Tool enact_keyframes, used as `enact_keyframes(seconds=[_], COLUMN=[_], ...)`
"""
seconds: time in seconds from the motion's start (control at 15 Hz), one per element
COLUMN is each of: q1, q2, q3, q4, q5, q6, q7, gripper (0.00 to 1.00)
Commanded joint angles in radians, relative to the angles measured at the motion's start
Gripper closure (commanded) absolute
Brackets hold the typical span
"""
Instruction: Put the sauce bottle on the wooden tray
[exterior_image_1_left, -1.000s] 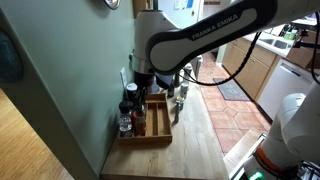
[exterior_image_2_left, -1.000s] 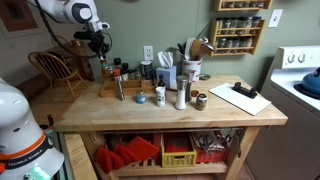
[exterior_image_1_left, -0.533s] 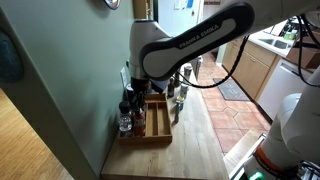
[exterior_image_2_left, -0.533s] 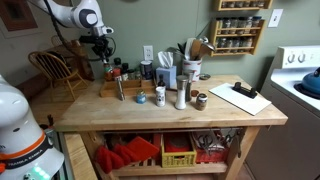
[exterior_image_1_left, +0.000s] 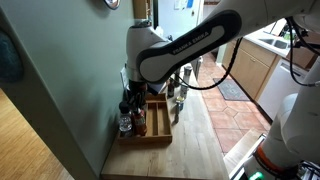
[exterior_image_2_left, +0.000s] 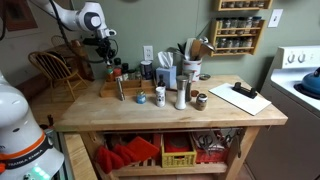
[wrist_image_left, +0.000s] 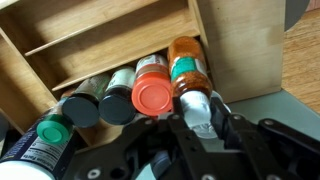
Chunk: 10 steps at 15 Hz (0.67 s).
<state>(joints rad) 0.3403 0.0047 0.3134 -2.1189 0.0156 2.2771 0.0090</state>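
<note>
The wooden tray (wrist_image_left: 110, 40) is light brown with a lengthwise divider; it also shows in both exterior views (exterior_image_1_left: 157, 125) (exterior_image_2_left: 128, 90), at the table's end by the wall. My gripper (wrist_image_left: 197, 122) is shut on the sauce bottle (wrist_image_left: 185, 60), an orange bottle with a green label and a white cap. The bottle stands at the tray's end, beside a red-capped jar (wrist_image_left: 152, 95) and dark-capped bottles (wrist_image_left: 115, 103). In both exterior views the gripper (exterior_image_1_left: 131, 90) (exterior_image_2_left: 108, 66) hangs low over that end of the tray; the bottle itself is hard to make out there.
A green wall (exterior_image_1_left: 70, 90) runs close beside the tray. A white-lidded dark container stands nearest the camera. On the table are a utensil holder (exterior_image_2_left: 190, 62), shakers (exterior_image_2_left: 181, 97), small jars (exterior_image_2_left: 159, 96) and a clipboard (exterior_image_2_left: 240, 97).
The arm has swung closer to the wall and lower over the tray's bottle end, still holding the bottle. The tray and other bottles have not moved.
</note>
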Motion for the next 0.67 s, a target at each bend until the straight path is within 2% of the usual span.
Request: enact_keyframes(seconds=[0.0, 0.4, 0.6], q1=[-0.004, -0.002, -0.002], q2=[0.027, 0.042, 0.048], q3=[0.005, 0.010, 0.010], q4=[0.013, 0.006, 0.001], q5=[-0.002, 0.037, 0.037], q6=[0.056, 0.114, 0.092], q7=[0.018, -0.007, -0.011], gripper=[0.92, 0.92, 0.92])
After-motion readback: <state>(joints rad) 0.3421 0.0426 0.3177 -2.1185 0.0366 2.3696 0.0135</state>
